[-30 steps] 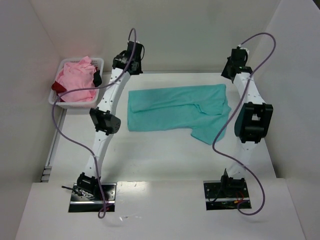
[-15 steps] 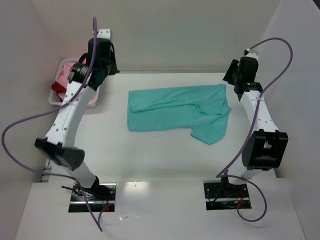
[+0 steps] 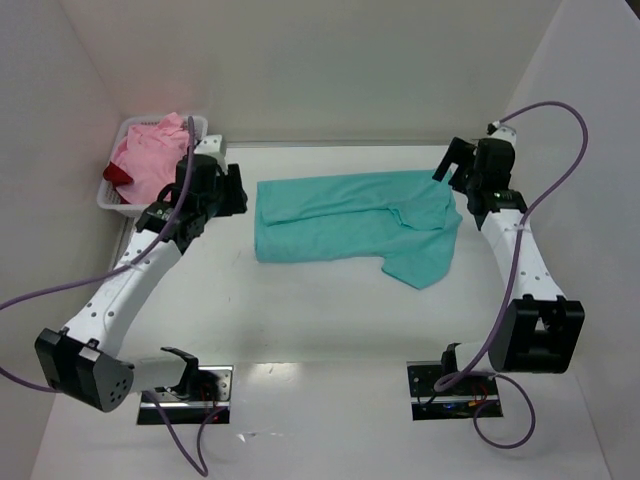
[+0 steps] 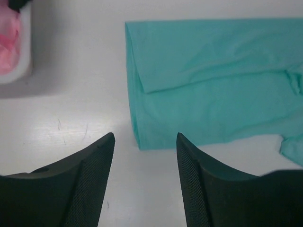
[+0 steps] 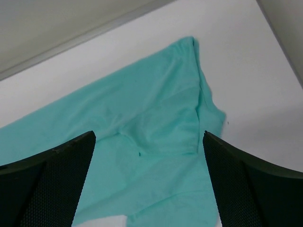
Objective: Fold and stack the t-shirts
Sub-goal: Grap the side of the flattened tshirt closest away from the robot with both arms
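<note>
The teal t-shirt [image 3: 345, 222] lies spread and partly folded lengthwise in the middle of the table, one sleeve hanging out at its lower right. My left gripper [image 3: 236, 196] hovers just off its left edge, open and empty; in the left wrist view the gripper [image 4: 145, 137] sits over the near-left corner of the teal t-shirt [image 4: 213, 85]. My right gripper [image 3: 455, 180] stands wide open above the shirt's right end; the right wrist view shows the gripper [image 5: 148, 135] over the teal t-shirt [image 5: 151, 113], holding nothing. The pink t-shirt [image 3: 150, 155] and the dark red t-shirt [image 3: 116, 176] sit in the basket.
A white lattice basket [image 3: 150, 208] stands at the back left, close behind my left gripper; its corner [image 4: 19, 75] shows in the left wrist view. White walls close in the table at the back, left and right.
Both arms have risen, the left one swinging away from the basket to the teal t-shirt's left edge. Both grippers have opened.
</note>
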Action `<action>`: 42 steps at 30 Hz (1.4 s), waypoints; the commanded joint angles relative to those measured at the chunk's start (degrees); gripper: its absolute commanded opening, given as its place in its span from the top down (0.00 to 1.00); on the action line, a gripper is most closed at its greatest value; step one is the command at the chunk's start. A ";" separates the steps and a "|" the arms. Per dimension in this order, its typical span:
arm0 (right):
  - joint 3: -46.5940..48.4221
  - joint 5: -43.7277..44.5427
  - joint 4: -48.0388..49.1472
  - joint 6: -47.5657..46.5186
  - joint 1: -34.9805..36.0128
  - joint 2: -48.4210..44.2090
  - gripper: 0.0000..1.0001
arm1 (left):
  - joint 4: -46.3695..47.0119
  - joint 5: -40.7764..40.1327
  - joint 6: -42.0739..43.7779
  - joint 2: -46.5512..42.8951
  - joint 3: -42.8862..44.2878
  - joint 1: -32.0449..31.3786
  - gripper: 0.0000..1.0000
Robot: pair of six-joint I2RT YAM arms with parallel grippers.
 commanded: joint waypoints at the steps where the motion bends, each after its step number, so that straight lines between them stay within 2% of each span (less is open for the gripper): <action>1: -4.81 3.72 -3.00 2.92 0.43 -3.93 0.00 | 5.84 5.83 -2.48 -1.67 -5.27 -0.09 0.36; 6: -11.32 1.97 -6.09 6.52 0.43 -9.64 0.00 | 10.94 10.07 -7.30 -1.68 -13.27 -0.09 0.16; 10: -12.56 1.44 -10.13 8.38 0.43 -10.36 0.00 | 12.19 8.94 -12.66 2.18 -15.57 -0.09 0.14; 17: -14.31 0.39 -18.13 12.94 0.43 -9.30 0.00 | 16.31 6.82 -19.87 5.70 -19.61 -0.09 0.14; 19: -15.54 -0.13 -18.66 12.95 0.43 -8.78 0.00 | 19.91 7.52 -22.85 5.70 -21.97 -0.09 0.14; 23: -13.71 -0.06 -20.68 12.60 0.43 -3.27 0.00 | 25.98 9.90 -25.50 5.70 -24.45 -0.09 0.14; 34: -13.09 -0.05 -21.65 9.53 0.43 7.47 0.00 | 22.82 6.91 -24.10 10.36 -21.29 0.44 0.14; 42: -13.61 0.12 -21.65 10.75 0.43 9.32 0.00 | 23.87 8.93 -24.10 10.36 -21.28 3.51 0.14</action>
